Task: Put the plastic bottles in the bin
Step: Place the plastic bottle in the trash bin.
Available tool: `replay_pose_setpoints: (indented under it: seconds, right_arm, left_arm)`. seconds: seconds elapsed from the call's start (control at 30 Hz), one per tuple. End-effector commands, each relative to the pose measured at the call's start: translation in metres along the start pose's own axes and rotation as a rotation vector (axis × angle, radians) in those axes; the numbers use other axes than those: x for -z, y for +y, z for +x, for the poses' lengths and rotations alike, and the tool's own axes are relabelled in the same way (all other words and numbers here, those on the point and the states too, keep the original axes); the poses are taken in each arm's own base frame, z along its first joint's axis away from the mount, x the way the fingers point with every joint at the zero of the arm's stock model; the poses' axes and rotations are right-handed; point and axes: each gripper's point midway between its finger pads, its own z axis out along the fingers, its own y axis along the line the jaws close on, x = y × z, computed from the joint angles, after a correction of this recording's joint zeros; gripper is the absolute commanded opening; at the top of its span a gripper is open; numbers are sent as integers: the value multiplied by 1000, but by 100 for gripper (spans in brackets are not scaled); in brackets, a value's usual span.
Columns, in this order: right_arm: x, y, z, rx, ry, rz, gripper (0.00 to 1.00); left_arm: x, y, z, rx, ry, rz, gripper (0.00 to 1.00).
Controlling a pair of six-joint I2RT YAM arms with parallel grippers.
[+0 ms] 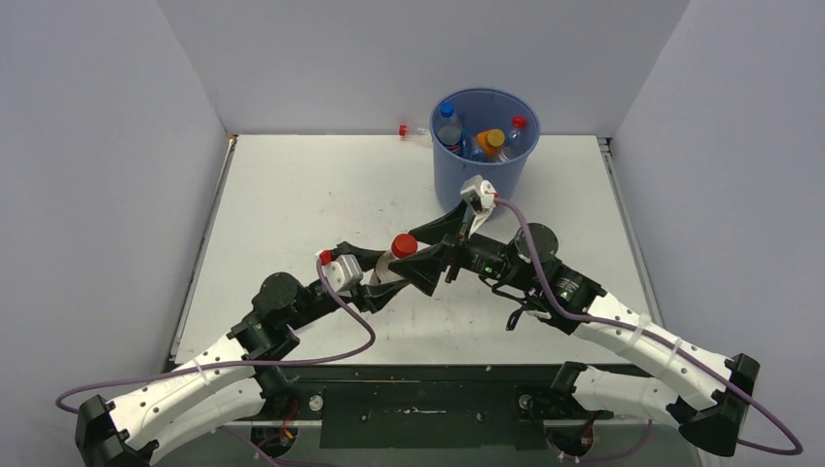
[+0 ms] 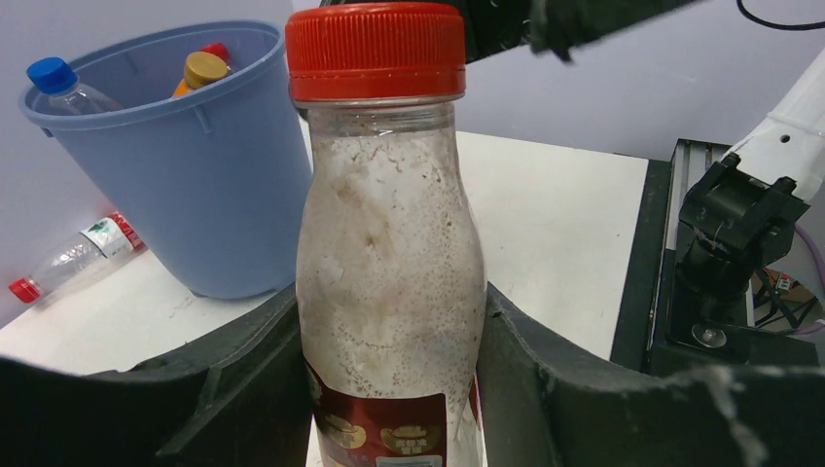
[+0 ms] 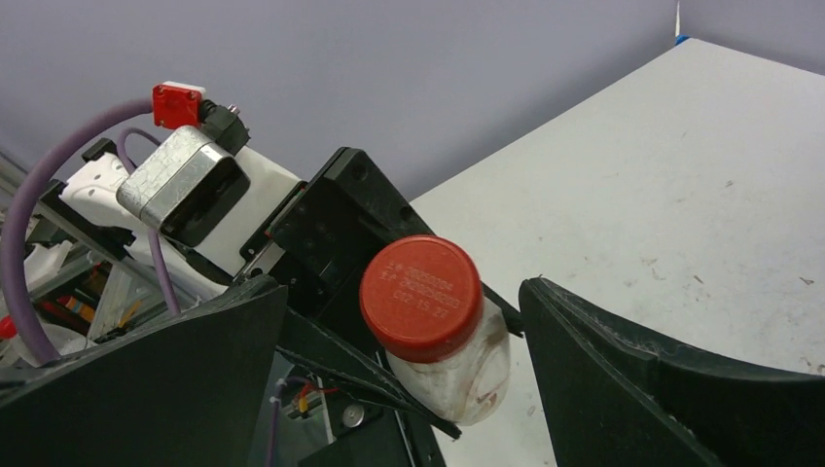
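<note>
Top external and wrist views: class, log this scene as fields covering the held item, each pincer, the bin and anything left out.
Held item: clear plastic bottle with red cap and red label, in left pincer
Left pincer: shut on it
Right pincer: open, straddling the cap, not touching
Bin: round blue plastic bucket holding bottles capped blue, orange and red
Left out: clear red-capped bottle lying on white table beside bucket

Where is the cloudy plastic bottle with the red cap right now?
The cloudy red-capped bottle is mid-table in the top view, clamped in the left gripper, nearer the arms than the round blue bin. The open right gripper flanks its cap.
</note>
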Motion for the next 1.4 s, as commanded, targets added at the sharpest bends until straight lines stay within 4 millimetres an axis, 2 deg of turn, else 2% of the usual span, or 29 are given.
replay_pose_setpoints:
  seconds: [0.0, 0.13, 0.2, 0.27, 0.33, 0.5, 0.53, 0.57, 0.6, 0.63, 0.67, 0.73, 0.77, 0.83, 0.93, 1.03, 1.13, 1.2, 1.27, 1.37]
  right_arm:
    - [-12, 14, -28, 78, -79, 20, 94]
    - [-21, 9, -17, 86, -45, 76, 100]
    - [-22, 2, -14, 82, -44, 111, 92]
    - [-23, -5, -13, 79, -47, 142, 79]
    - [-24, -11, -10, 77, -44, 171, 60]
    - [-31, -24, 8, 80, 22, 213, 34]
    - [-31, -26, 10, 81, 28, 218, 24]
    - [-31, -27, 10, 82, 29, 223, 9]
    - [-30, -27, 9, 81, 27, 229, 6]
    - [-29, -27, 8, 82, 24, 230, 5]
    - [-28, -27, 5, 85, 19, 232, 5]
    - [-25, -26, -4, 101, 6, 244, 5]
    - [-21, -27, -5, 115, 22, 262, 5]
    - [-15, -27, -20, 154, 17, 293, 5]
    - [1, -31, -65, 235, -45, 395, 5]
    - [25, -43, -119, 323, -151, 551, 5]
    - [57, -76, -175, 371, -302, 786, 5]
    - [69, -106, -201, 366, -376, 890, 5]
    - [77, -131, -218, 358, -449, 990, 5]
    - [81, -168, -238, 293, -593, 1003, 5]
  left_arm:
    - [-4, -4, -33, -4, -92, 21, 0]
    - [-5, -2, -31, -6, -85, 3, 0]
    - [-5, -3, -29, -8, -82, 2, 0]
    - [-5, -5, -30, -8, -84, 5, 0]
    - [-4, -6, -30, -10, -86, 8, 0]
    - [-3, -6, -31, -22, -90, 2, 0]
    - [-2, -6, -32, -26, -91, -2, 0]
    - [-2, -5, -32, -27, -91, -10, 0]
    - [-1, -4, -32, -26, -93, -19, 6]
    - [-1, -2, -34, -26, -96, -35, 20]
    - [0, 0, -34, -22, -97, -48, 37]
    - [1, 5, -36, -7, -102, -83, 83]
    - [2, 7, -38, 0, -107, -98, 99]
    - [4, 11, -40, 6, -115, -124, 96]
    - [8, 20, -45, 7, -131, -186, 96]
    - [15, 32, -50, -2, -152, -263, 96]
    - [24, 45, -56, -7, -193, -344, 96]
    - [32, 54, -59, -11, -214, -401, 96]
    - [37, 61, -61, -20, -225, -443, 96]
    - [41, 66, -59, -43, -213, -484, 96]
